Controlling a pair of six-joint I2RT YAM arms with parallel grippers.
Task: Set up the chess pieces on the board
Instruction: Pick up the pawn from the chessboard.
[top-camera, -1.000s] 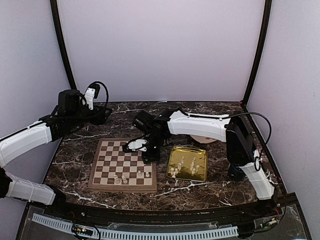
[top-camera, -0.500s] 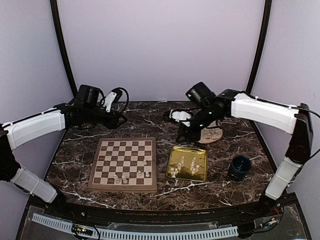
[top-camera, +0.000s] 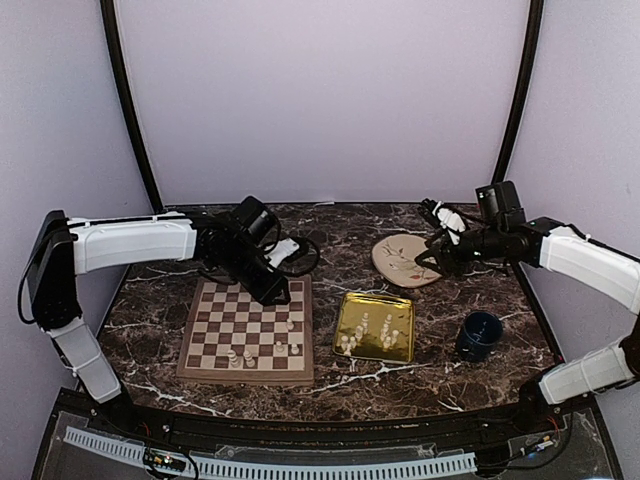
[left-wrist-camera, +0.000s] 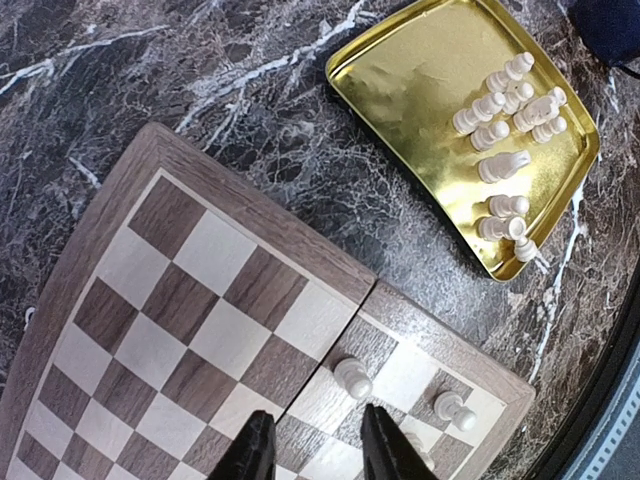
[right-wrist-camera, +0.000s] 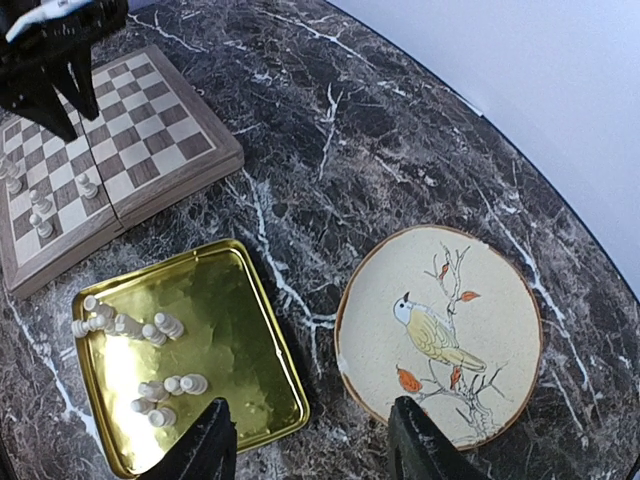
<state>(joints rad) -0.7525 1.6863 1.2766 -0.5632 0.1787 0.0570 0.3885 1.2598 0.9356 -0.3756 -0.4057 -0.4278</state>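
Observation:
The board lies left of centre, with a few cream chess pieces standing near its right and near edges. Several more chess pieces lie in the gold tray. My left gripper hovers over the board's far right corner. In the left wrist view the left gripper is open, with nothing between its fingers, just short of a pawn. My right gripper hangs open and empty at the back right. The right wrist view shows the right gripper over the gap between tray and plate.
A round plate with a painted bird lies at the back right, beside the tray. A dark blue cup stands right of the tray. Dark marble table all round, with purple walls close behind and at both sides.
The right arm pulled back from the board to the back right, leaving a pawn standing there, and its jaws widened. The left arm swung right to the board's far corner, its jaws narrowing.

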